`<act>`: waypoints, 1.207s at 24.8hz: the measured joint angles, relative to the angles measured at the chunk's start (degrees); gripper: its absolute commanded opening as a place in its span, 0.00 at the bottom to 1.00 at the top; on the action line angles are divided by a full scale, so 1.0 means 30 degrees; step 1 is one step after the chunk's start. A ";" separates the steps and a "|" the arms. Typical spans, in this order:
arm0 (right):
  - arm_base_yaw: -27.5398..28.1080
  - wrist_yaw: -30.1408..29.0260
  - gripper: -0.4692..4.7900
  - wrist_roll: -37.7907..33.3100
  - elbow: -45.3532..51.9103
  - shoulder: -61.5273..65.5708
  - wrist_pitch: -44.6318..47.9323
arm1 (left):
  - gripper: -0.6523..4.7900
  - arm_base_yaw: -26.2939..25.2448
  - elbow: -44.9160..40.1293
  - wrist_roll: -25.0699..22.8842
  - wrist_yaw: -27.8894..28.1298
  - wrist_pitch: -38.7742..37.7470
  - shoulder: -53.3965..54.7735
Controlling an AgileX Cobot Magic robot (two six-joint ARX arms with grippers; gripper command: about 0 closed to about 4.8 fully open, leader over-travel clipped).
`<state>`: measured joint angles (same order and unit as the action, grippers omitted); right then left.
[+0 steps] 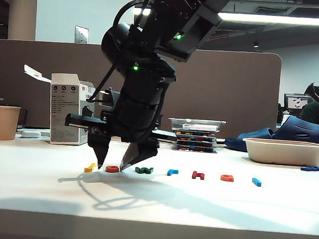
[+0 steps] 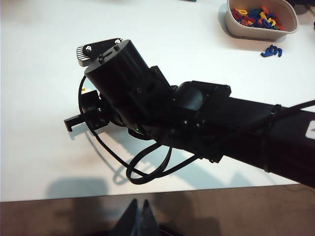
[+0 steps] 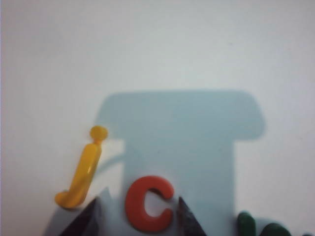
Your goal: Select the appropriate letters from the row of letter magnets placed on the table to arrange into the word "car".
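On the white table [image 1: 153, 206] a paper cup [image 1: 4, 122] stands at the far left, with a white box [image 1: 67, 108] near it. A row of small letters lies across the middle: a yellow j [image 1: 90, 168], an orange c [image 1: 111, 168], a green letter [image 1: 144, 170], a light blue r [image 1: 172, 172], a dark red letter [image 1: 198, 175], an orange a [image 1: 227, 178] and a light blue bar [image 1: 256, 182]. The right gripper [image 1: 114, 161] reaches across to the left end of the row, its fingers spread with one tip on each side of the orange c, not pinching it. A white bowl [image 1: 284, 152] sits to the right. The left gripper [image 2: 138, 216] hangs off the front edge of the table, its fingers pressed together.
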<state>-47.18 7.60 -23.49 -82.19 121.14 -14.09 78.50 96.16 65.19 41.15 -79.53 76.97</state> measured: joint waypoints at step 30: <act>-0.0051 -0.0940 0.28 -0.0685 -0.0073 -0.0204 -0.1217 | 0.11 0.0000 0.0000 0.0000 -0.0007 0.0000 0.0000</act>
<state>-47.33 4.78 -25.54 -82.41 120.53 -17.74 78.50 96.16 65.19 41.12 -79.53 76.97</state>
